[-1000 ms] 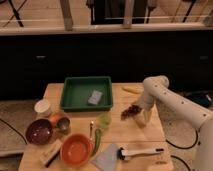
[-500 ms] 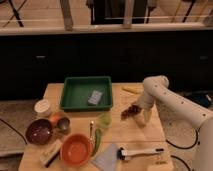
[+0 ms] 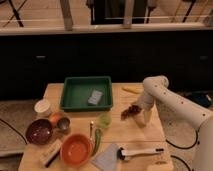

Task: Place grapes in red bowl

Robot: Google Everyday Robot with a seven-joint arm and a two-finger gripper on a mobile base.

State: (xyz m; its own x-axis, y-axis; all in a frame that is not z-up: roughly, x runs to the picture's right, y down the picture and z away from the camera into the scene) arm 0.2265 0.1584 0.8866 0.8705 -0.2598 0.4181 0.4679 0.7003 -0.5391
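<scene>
The grapes (image 3: 130, 111), a small dark reddish-purple bunch, lie on the wooden table (image 3: 165, 145) right of centre. My gripper (image 3: 136, 114) hangs at the end of the white arm that reaches in from the right. It is down at the grapes' right side and stands open, and whether it touches them I cannot tell. The red bowl (image 3: 76, 149), orange-red and empty, sits at the front of the table, well to the left of the grapes and nearer the front.
A green tray (image 3: 86, 80) holding a grey sponge (image 3: 95, 96) stands at the back. A yellow piece (image 3: 131, 90) lies behind the grapes. A dark maroon bowl (image 3: 39, 131), a white cup (image 3: 43, 106), a small green cup (image 3: 104, 120) and a white brush (image 3: 140, 152) are spread around.
</scene>
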